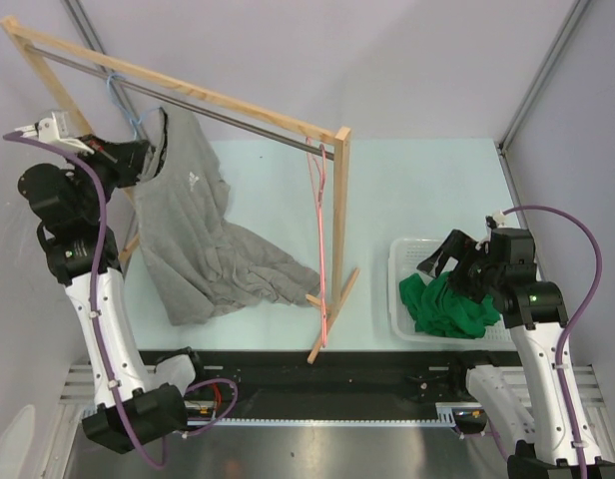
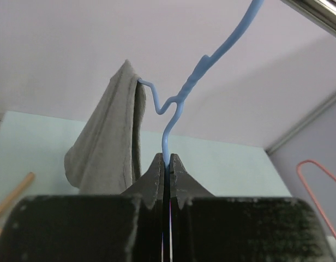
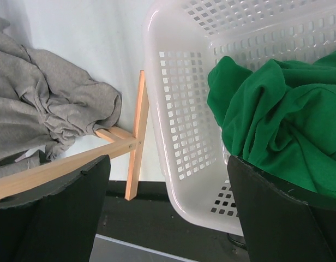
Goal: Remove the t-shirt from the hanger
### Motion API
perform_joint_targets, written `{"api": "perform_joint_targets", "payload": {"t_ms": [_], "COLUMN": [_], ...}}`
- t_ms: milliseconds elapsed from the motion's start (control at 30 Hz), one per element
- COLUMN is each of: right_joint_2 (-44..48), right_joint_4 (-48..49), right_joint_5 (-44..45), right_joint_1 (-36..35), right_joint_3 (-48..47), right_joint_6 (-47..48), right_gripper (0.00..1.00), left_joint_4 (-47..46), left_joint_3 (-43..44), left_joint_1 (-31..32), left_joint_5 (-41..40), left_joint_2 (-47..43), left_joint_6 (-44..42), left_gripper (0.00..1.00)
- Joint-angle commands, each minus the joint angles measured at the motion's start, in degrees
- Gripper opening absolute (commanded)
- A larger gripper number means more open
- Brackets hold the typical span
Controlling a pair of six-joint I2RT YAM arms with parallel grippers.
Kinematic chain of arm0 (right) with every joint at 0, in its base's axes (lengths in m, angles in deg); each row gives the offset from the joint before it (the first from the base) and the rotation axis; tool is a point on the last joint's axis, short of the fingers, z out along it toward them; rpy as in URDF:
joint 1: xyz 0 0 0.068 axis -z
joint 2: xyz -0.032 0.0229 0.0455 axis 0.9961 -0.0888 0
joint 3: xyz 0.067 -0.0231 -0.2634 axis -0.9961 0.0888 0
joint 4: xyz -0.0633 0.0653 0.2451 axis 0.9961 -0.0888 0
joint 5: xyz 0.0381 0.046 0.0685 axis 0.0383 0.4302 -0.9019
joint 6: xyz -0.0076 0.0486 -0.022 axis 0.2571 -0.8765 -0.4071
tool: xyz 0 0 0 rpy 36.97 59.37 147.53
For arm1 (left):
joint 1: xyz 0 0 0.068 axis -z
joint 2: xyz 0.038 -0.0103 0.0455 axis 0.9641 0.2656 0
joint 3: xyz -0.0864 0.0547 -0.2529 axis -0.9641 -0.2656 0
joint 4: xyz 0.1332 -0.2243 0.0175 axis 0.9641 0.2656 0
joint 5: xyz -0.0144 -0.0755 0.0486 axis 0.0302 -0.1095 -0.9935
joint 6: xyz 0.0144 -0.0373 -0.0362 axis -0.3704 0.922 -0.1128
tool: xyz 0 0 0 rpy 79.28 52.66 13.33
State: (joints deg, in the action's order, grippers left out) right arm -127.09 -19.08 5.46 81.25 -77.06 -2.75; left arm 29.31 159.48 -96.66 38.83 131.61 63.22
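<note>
Landmark: wooden clothes rack (image 1: 340, 200), a frame of light timber posts carrying a thin metal rail (image 1: 238, 118); it stands slanted across the pale green counter (image 1: 417, 190).

Hanger: blue wire hanger (image 1: 123, 105) hooked on the rail near the rack's left end. In the left wrist view its twisted neck (image 2: 181, 95) rises toward the rail.

T-shirt: grey t-shirt (image 1: 203, 239) of soft knit cloth, still on the blue wire hanger. It hangs by its upper part at the rack's left end, draped over one arm of the hanger (image 2: 111, 136). Its lower half lies crumpled on the counter under the rail, and the bunched hem (image 3: 42, 103) reaches the rack's right foot (image 3: 136, 142).

Left tool: left tool (image 2: 166, 164) sits at the rack's left end just below the rail, jaws pressed together on the blue wire just under the neck, beside the t-shirt's shoulder.

Right tool: right tool (image 3: 168, 164) hangs to the right of the rack's right post, jaws spread wide with nothing between them, above the edge of the basket nearest the rack.

Second hanger: pink wire hanger (image 1: 320, 220), bare, hanging at the rack's right end against the right post.

Basket: white perforated plastic basket (image 1: 400, 269) on the counter just right of the rack's right foot.

Basket contents: green garment (image 1: 442, 304), crumpled inside it.
</note>
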Motion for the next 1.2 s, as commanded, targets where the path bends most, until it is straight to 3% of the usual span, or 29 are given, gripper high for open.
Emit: {"api": "perform_joint_targets", "payload": {"t_ms": [0, 233, 567, 767, 1167], "right_joint_2": [0.5, 0.5, 0.6, 0.7, 0.3], "right_joint_4": [-0.3, -0.3, -0.4, -0.8, -1.4], "right_joint_5": [-0.6, -0.7, -0.8, -0.4, 0.2], "right_joint_1": [-0.2, -0.2, -0.2, -0.3, -0.3], "right_joint_3": [-2.2, -2.7, -3.0, -3.4, -3.0], "right_joint_6": [0.4, 0.5, 0.6, 1.0, 1.6], "right_gripper": [0.93, 0.93, 0.93, 0.93, 0.93], "left_joint_4": [-17.5, -25.8, -24.9, -37.3, -55.9], "left_joint_3": [-4.4, -5.2, -5.5, -11.4, -16.9], "left_joint_1": [-3.9, -4.3, -4.4, -4.8, -5.3], "left_joint_5": [14.5, 19.6, 20.4, 20.8, 20.4], "left_joint_2": [-1.9, -0.5, -0.1, -0.6, 0.8], "left_joint_6": [18.7, 32.1, 46.6, 59.2, 74.0], "left_gripper": [0.00, 0.00, 0.00, 0.01, 0.00]}}
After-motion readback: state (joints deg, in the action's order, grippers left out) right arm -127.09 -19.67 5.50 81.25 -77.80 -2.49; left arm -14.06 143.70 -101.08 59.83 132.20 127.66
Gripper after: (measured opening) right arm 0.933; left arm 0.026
